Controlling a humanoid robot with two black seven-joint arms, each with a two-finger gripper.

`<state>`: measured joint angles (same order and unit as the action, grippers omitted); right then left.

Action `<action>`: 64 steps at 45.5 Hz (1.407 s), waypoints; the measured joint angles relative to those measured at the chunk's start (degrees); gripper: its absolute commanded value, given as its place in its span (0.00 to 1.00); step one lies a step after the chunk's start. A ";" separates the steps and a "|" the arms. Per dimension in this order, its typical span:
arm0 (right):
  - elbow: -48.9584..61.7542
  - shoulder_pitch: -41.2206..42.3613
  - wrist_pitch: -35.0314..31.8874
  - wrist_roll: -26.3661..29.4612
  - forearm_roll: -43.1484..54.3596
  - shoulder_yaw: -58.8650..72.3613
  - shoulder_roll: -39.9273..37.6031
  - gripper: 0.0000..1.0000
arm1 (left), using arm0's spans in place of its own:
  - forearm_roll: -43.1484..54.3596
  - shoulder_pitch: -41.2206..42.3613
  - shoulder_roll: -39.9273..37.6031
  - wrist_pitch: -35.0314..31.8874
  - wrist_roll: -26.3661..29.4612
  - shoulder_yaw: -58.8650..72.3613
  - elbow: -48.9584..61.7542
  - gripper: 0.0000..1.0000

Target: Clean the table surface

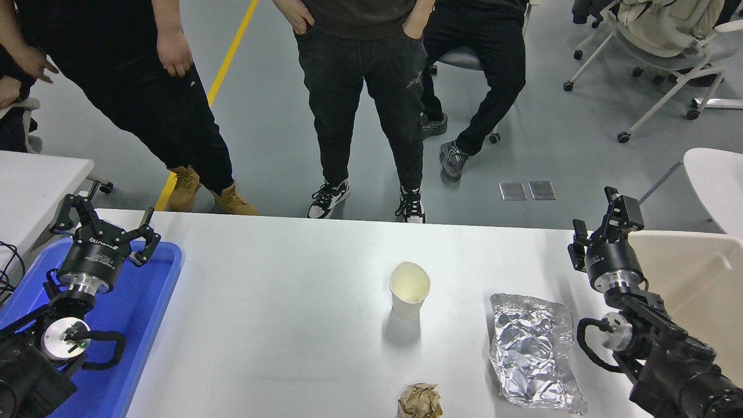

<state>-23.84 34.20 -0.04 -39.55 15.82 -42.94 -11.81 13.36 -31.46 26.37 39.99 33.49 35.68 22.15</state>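
The white table surface [290,325] fills the lower half of the head view. On it stand an upright, empty paper cup [410,289], a crumpled sheet of aluminium foil [531,348] to its right, and a crumpled brown paper ball [419,402] at the front edge. My right gripper [593,210] is open and empty, above the table's far right, beyond the foil and apart from it. My left gripper [109,219] is open and empty, parked over the blue tray at the lower left.
A blue plastic tray [152,302] lies at the table's left end. A beige bin [696,278] stands at the right edge, behind my right arm. Smaller white tables stand at the left [35,174] and the right [717,174]. People [360,87] stand at the far side.
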 measured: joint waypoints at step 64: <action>-0.09 3.67 -0.19 0.33 0.08 8.67 -3.42 0.98 | 0.00 0.00 0.00 0.00 0.00 0.00 0.00 1.00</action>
<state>-23.93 37.87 -0.23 -39.22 15.90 -34.27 -15.23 13.36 -31.47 26.37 39.99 33.49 35.68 22.15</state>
